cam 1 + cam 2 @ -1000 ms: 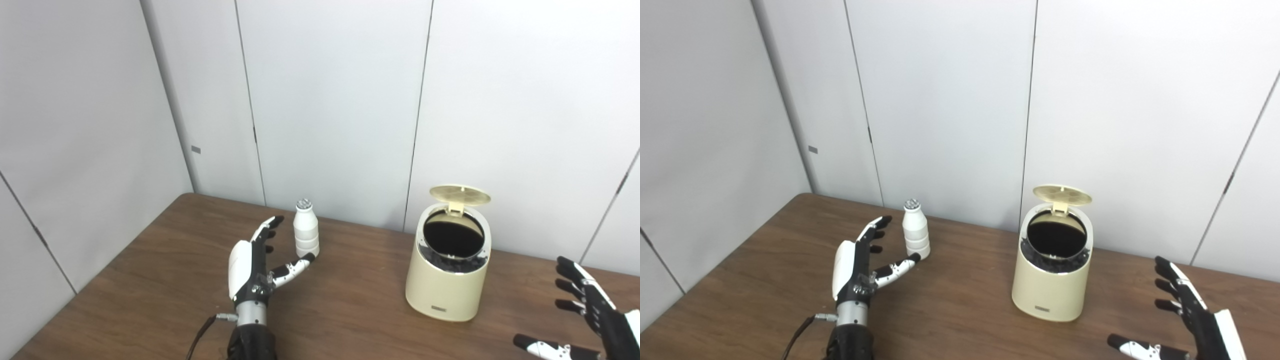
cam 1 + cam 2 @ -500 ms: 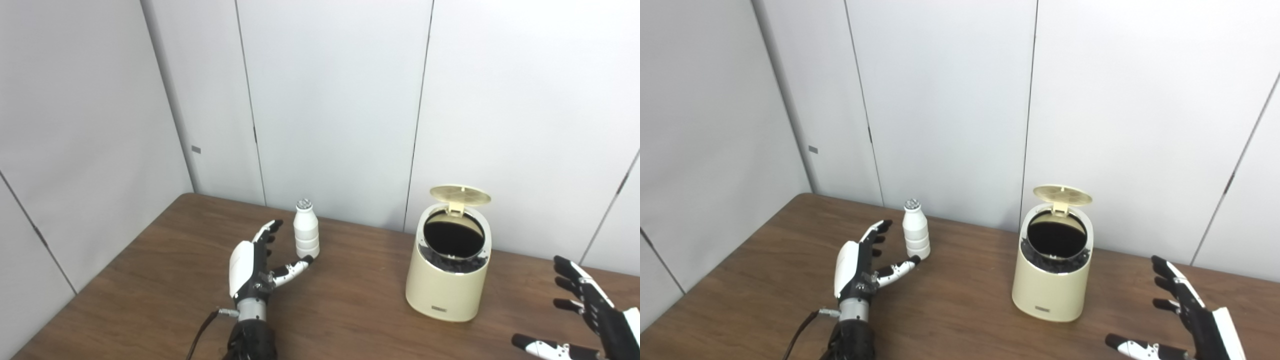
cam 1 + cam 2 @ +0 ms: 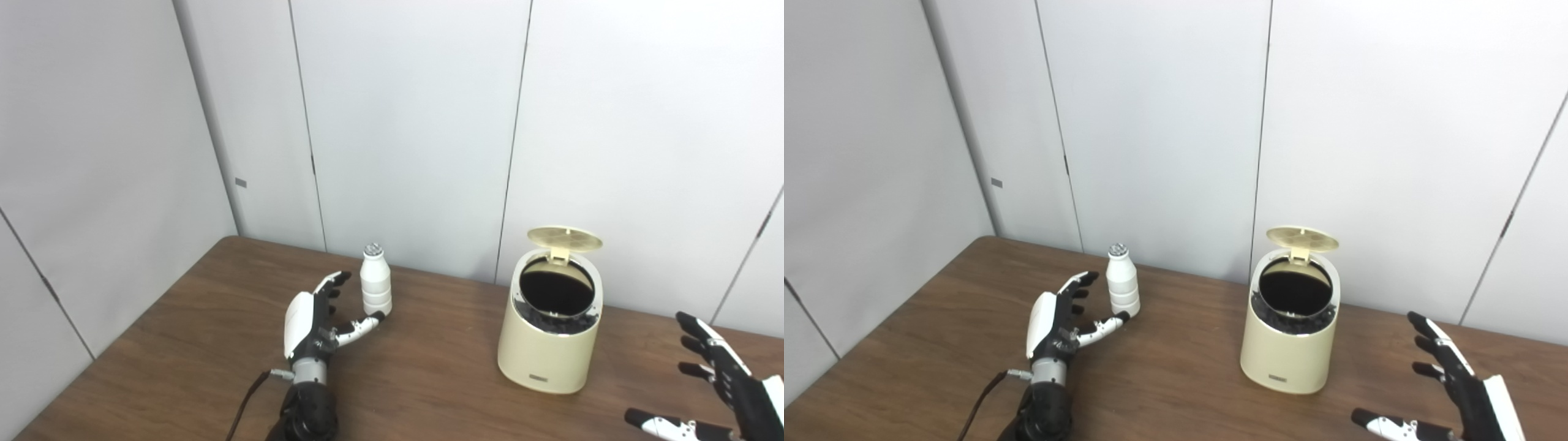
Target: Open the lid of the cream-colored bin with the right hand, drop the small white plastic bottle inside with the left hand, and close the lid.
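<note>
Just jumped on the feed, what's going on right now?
The cream-colored bin stands on the table with its lid flipped up. The left hand is open beside the small white bottle, which stands upright, not yet gripped. The right hand waits open, right of the bin, holding nothing.

White bottle (image 3: 375,280), cream bin (image 3: 548,343)

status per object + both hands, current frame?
cream bin: upright on the table, not held
lid: flipped up, open
white bottle: upright on the table, not yet gripped
left hand: open, right beside the bottle
right hand: open, holding nothing, apart from the bin
</note>
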Controlling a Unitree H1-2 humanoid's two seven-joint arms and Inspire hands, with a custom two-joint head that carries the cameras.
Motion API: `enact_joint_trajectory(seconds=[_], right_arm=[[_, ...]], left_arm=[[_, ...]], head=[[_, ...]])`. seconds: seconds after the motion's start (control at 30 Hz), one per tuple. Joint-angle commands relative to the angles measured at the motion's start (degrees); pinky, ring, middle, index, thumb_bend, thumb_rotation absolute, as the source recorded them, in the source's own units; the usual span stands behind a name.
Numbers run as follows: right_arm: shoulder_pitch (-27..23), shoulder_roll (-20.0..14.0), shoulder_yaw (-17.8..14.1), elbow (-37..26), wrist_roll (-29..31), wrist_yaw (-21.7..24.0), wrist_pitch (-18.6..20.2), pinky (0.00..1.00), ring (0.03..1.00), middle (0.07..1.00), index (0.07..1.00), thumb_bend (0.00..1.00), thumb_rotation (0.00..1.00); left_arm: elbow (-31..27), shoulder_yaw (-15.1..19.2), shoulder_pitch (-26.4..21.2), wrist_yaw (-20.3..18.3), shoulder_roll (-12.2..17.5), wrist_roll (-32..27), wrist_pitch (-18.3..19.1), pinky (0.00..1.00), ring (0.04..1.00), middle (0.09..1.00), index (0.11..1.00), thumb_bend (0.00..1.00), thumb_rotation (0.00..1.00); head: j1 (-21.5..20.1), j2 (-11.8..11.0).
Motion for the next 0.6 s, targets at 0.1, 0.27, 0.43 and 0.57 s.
enact_joint_trajectory(seconds=[0.1,0.27,0.43,0.57], right_arm=[[-1.0,0.1,-0.3,-2.5,-0.3,-0.4,-0.3,0.76,0.885,0.912,0.871,0.74,0.0],[-0.7,-0.1,-0.4,-2.5,-0.1,-0.3,-0.4,0.8,0.894,0.917,0.877,0.74,0.0],[-0.7,-0.3,-0.5,-2.6,0.2,-0.1,-0.3,0.81,0.901,0.921,0.878,0.73,0.0],[-0.7,-0.4,-0.3,-2.5,-0.3,-0.2,-0.4,0.78,0.889,0.914,0.872,0.74,0.0]], left_arm=[[0.8,-0.5,-3.5,0.5,1.2,-0.6,-1.9,0.65,0.751,0.813,0.835,0.79,0.21],[3.2,-0.7,-4.4,1.5,1.2,-0.8,-3.3,0.65,0.75,0.812,0.834,0.79,0.2],[4.5,-1.1,-5.0,2.2,1.1,-0.8,-4.9,0.65,0.743,0.811,0.834,0.79,0.21],[4.6,-1.2,-5.2,2.1,1.1,-1.4,-5.3,0.66,0.751,0.818,0.846,0.78,0.22]], head=[[0.0,0.0],[-0.5,0.1],[-0.4,0.1],[-0.4,0.1]])
